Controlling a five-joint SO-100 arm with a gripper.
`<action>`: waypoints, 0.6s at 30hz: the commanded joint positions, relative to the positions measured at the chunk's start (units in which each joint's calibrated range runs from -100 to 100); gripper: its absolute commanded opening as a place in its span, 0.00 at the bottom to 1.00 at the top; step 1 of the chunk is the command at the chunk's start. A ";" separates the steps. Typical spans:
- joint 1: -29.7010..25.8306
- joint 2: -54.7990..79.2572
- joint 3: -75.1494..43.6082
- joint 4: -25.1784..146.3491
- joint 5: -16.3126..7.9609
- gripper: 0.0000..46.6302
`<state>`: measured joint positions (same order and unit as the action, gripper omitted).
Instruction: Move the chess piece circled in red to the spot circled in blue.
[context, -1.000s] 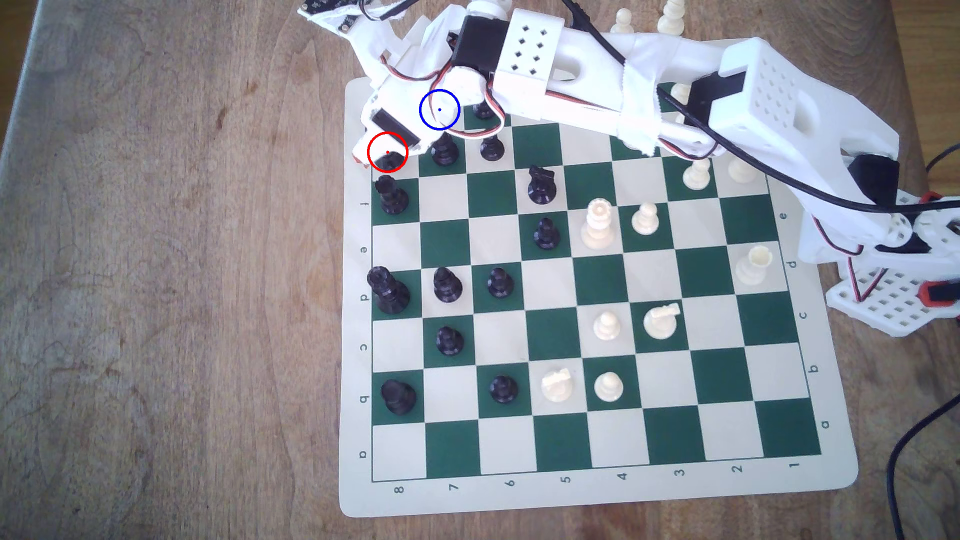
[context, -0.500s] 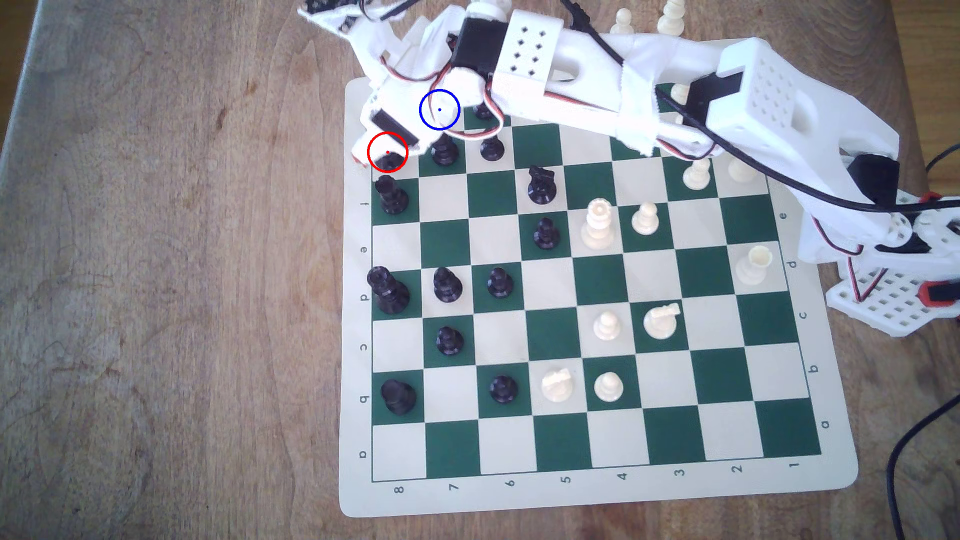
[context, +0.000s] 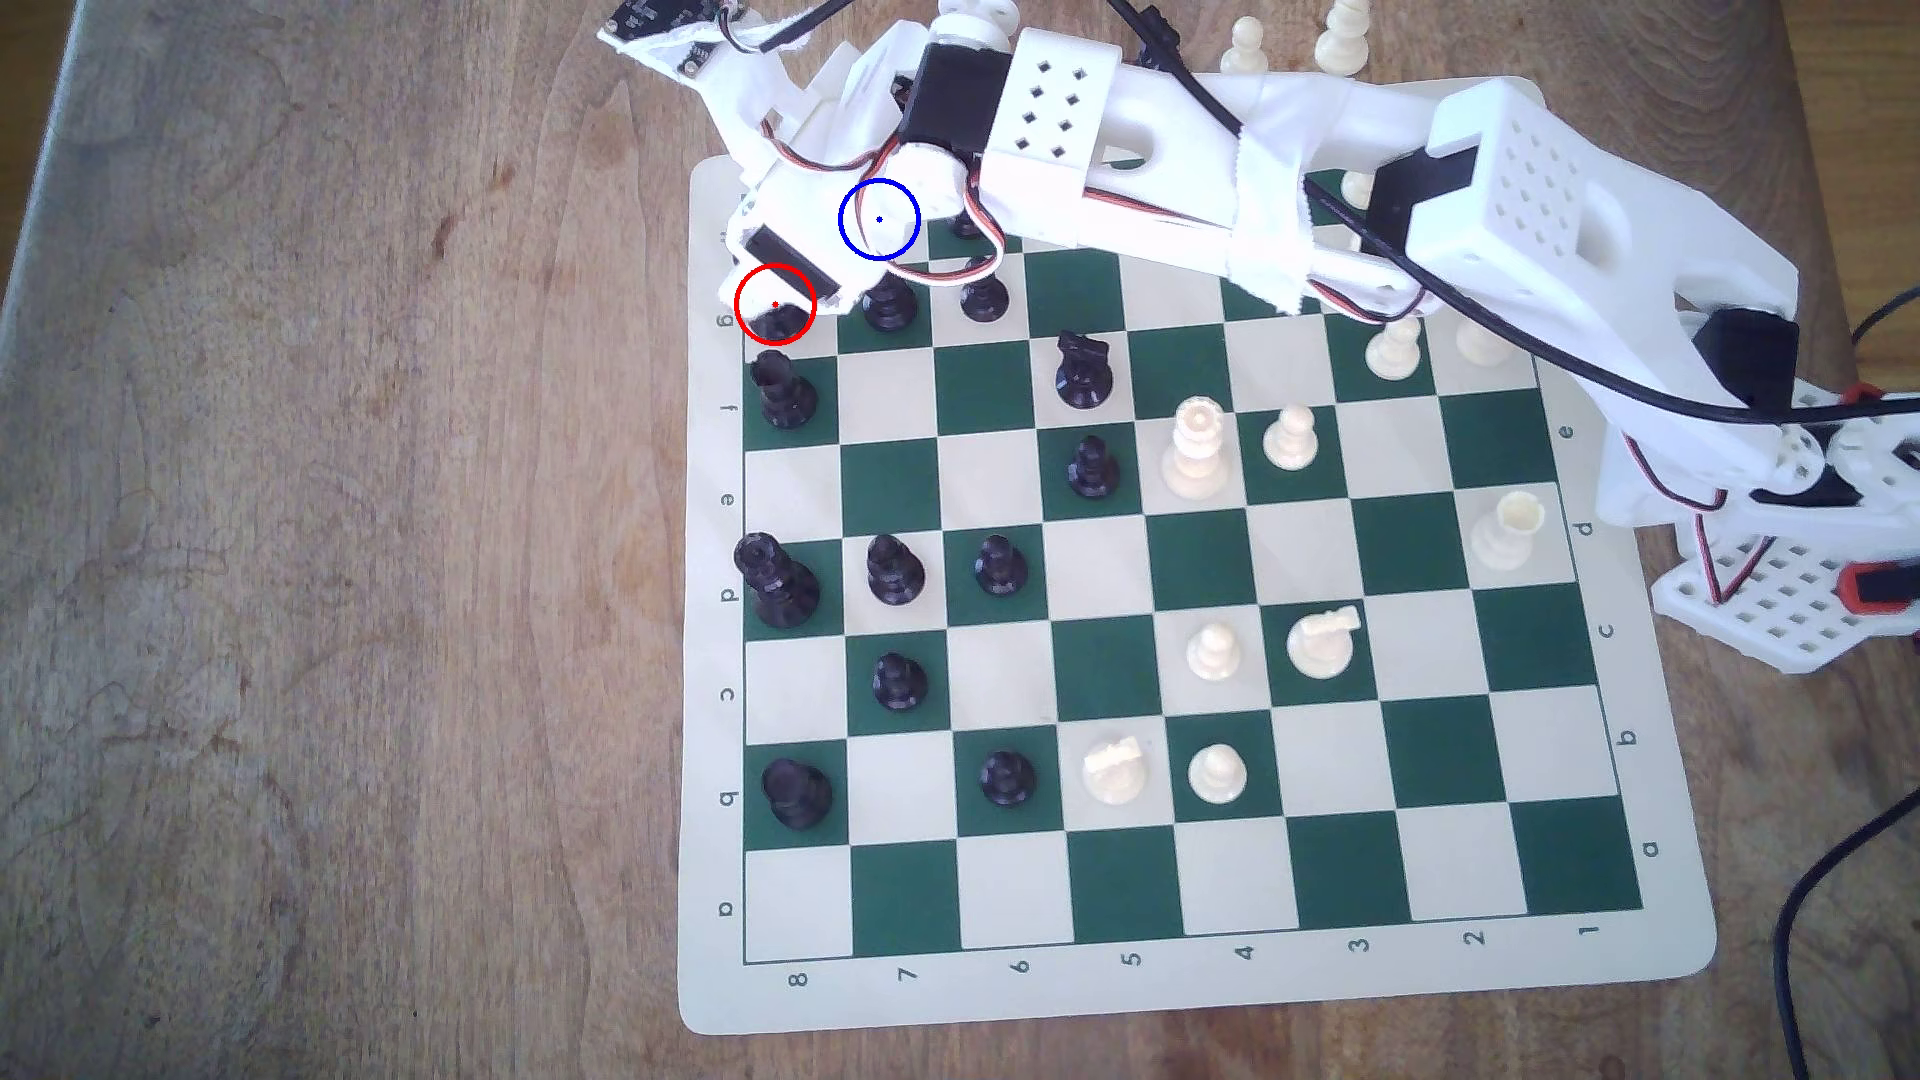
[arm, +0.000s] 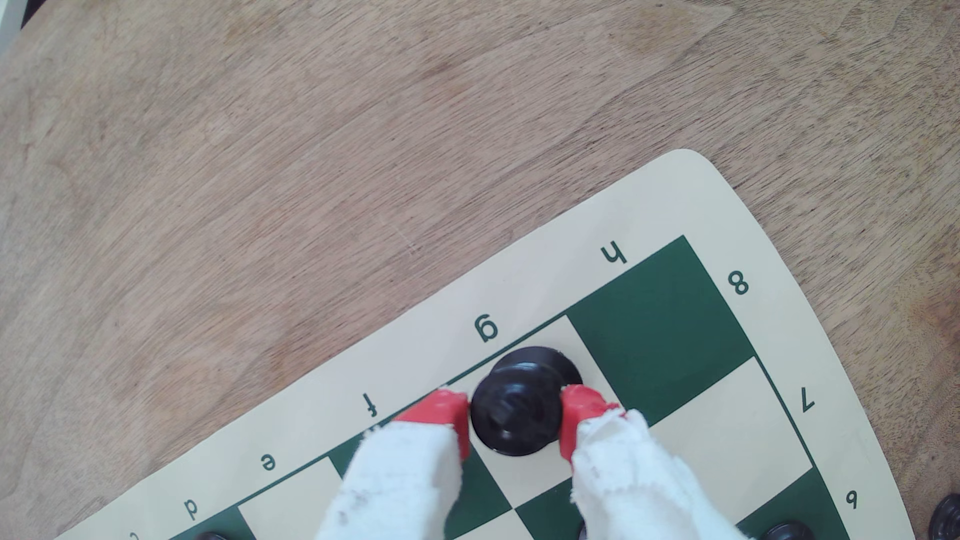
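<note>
On the cream g8 square near the board's corner, the chess piece (arm: 519, 405) stood between my red fingertips (arm: 441, 415), jaws still closing on it. Lifting and carrying to the spot (context: 879, 219) remained, I judged.
</note>
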<state>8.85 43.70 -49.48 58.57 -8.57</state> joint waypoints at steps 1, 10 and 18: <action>0.50 -2.61 -4.37 -1.07 0.34 0.09; 0.97 -5.07 -3.56 -3.20 0.63 0.06; 1.91 -22.39 14.85 -9.43 2.15 0.07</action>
<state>9.96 36.74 -37.64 50.92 -6.96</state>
